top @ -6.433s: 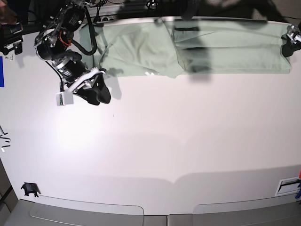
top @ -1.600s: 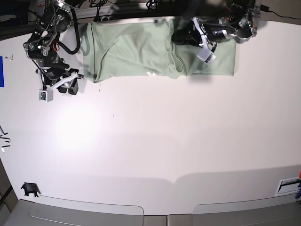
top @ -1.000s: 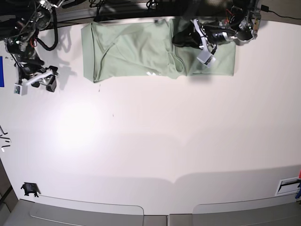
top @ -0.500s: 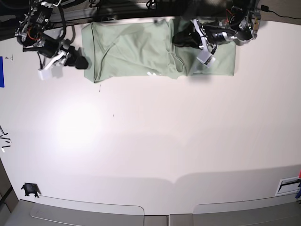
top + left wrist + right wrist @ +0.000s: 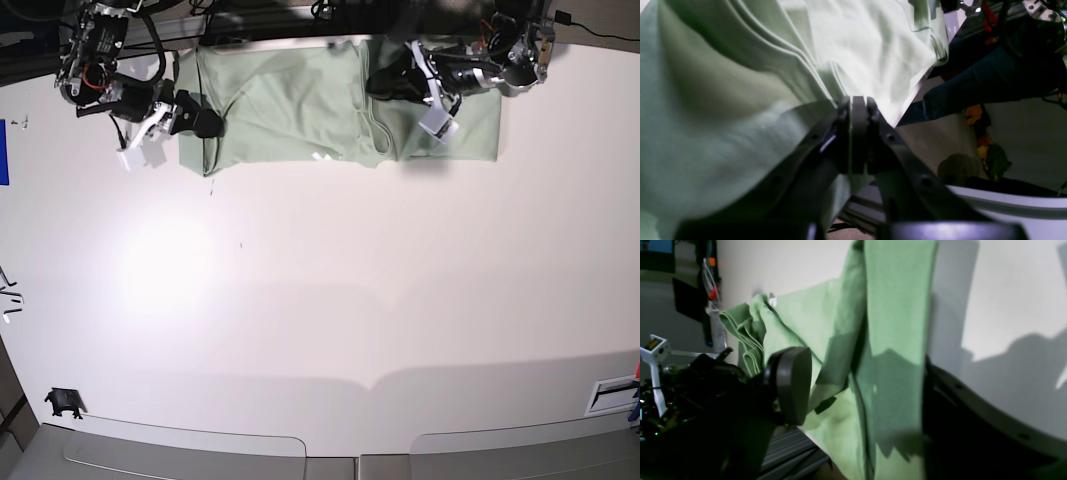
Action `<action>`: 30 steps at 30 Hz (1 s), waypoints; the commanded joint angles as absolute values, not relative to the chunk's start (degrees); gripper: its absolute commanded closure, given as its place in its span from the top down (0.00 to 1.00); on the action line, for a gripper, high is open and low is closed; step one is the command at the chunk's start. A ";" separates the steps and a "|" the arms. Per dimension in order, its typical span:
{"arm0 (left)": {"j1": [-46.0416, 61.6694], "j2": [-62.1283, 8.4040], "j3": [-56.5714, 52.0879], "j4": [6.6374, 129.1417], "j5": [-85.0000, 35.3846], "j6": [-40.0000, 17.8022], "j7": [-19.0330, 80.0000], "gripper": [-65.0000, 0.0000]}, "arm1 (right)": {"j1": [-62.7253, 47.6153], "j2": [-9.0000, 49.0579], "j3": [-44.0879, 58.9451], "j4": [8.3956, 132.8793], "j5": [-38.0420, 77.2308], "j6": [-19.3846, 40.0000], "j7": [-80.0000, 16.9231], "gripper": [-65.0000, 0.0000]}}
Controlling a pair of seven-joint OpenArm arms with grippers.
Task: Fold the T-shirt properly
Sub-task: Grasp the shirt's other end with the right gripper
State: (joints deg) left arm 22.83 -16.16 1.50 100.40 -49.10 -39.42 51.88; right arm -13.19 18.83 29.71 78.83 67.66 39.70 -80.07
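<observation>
The pale green T-shirt (image 5: 290, 105) lies flat along the table's far edge, its right part folded over to the left. My left gripper (image 5: 377, 84) rests on that folded part. In the left wrist view the left gripper (image 5: 858, 103) is shut, with the T-shirt's (image 5: 723, 100) folds running into its tips. My right gripper (image 5: 198, 113) is at the shirt's left edge. In the right wrist view the right gripper (image 5: 858, 373) is open wide, and the T-shirt's (image 5: 897, 323) folded edge lies between its fingers (image 5: 790, 383).
The white table (image 5: 320, 300) stretches toward the near side. A small black clip (image 5: 62, 402) sits at the near left, and a white slotted part (image 5: 612, 395) at the near right. Cables and dark gear run behind the far edge.
My right arm has swung in from the table's left side to the shirt's left edge, its jaws still open. The left arm and the folded cloth have not moved.
</observation>
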 commanded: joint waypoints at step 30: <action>22.74 -16.43 -16.51 101.34 -50.46 -40.00 50.98 0.00 | -12.05 19.55 29.98 79.53 85.00 40.00 -80.00 0.00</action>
